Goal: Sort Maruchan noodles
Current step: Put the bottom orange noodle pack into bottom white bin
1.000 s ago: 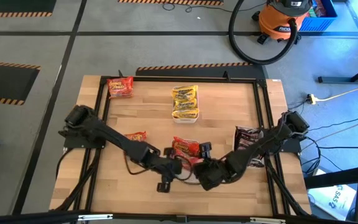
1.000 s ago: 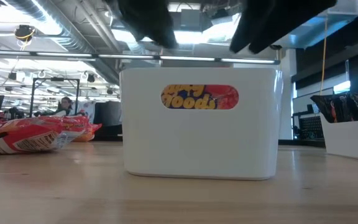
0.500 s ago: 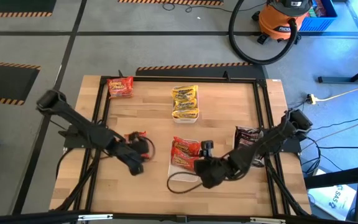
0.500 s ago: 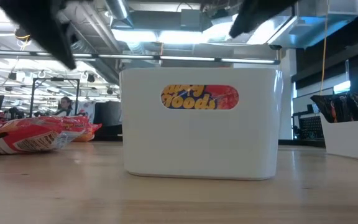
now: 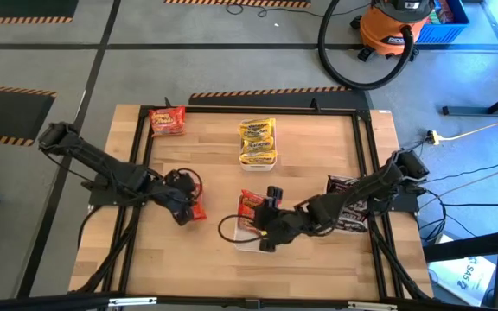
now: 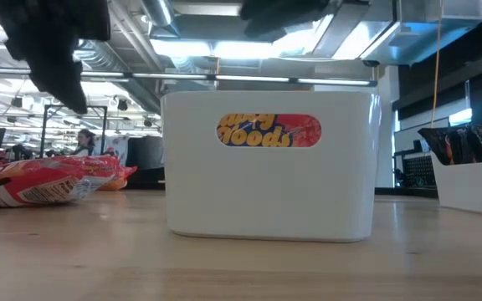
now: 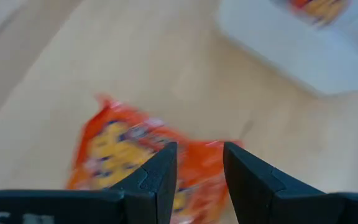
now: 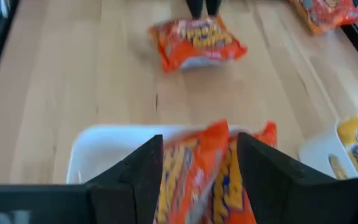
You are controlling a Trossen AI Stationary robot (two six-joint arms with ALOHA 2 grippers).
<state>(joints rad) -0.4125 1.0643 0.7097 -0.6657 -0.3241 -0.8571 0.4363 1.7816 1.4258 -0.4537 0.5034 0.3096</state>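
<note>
Two dark robot arms work over a pale wooden tabletop (image 5: pixel 214 147) ringed by a black metal frame (image 5: pixel 141 147), with bare planks open along the near edge and between the trays. The left gripper (image 5: pixel 182 192) reaches in from the left edge over a red crinkly Maruchan packet (image 5: pixel 195 211) lying loose on the wood; in the left wrist view its fingers (image 7: pixel 160 174) stand parted above the packet (image 7: pixel 123 149) with nothing between them. The right gripper (image 5: pixel 271 226) stretches from the right edge to well above a white rectangular tray (image 5: pixel 247 231) near the middle of the near side, its fingers (image 8: pixel 135 171) parted above red packets (image 8: pixel 210 168) standing in the tray (image 8: pixel 104 146). A second red packet (image 5: pixel 167 120) lies at the far left corner. Yellow packets (image 5: pixel 258 138) fill a smooth-walled white tray (image 5: pixel 258 160) at the middle of the far side, and dark maroon packets (image 5: pixel 346 192) sit in a tray against the right edge. An orange shop vacuum (image 5: pixel 394 28) stands on the grey floor beyond.
</note>
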